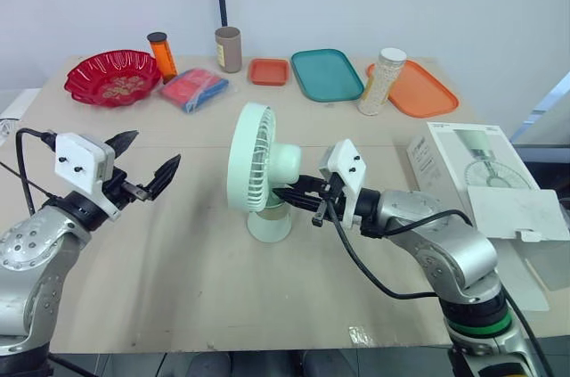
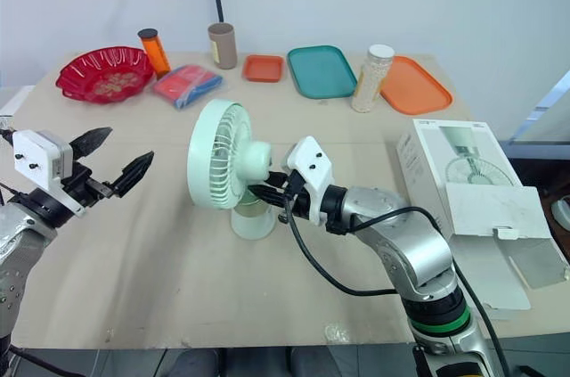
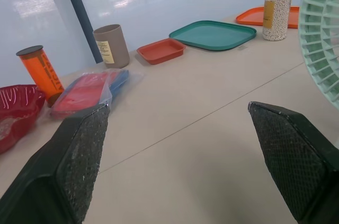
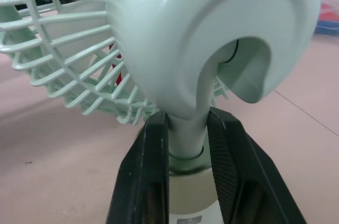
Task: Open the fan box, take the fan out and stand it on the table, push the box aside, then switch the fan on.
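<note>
Fan [image 1: 258, 168] stands on the table [image 1: 178, 270] — right gripper [image 1: 285, 195] clasps its neck [image 4: 185, 134], left gripper [image 1: 154, 149] gapes wide.

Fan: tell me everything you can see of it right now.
The fan is pale green, glossy plastic: a round slatted cage, a domed motor housing behind it, a short neck and a round, paler base. It stands upright on the table, near mid-table, cage facing the robot's left, toward the open left tool. The right tool is shut on its neck, one finger each side. I cannot tell whether the blades turn.
</note>
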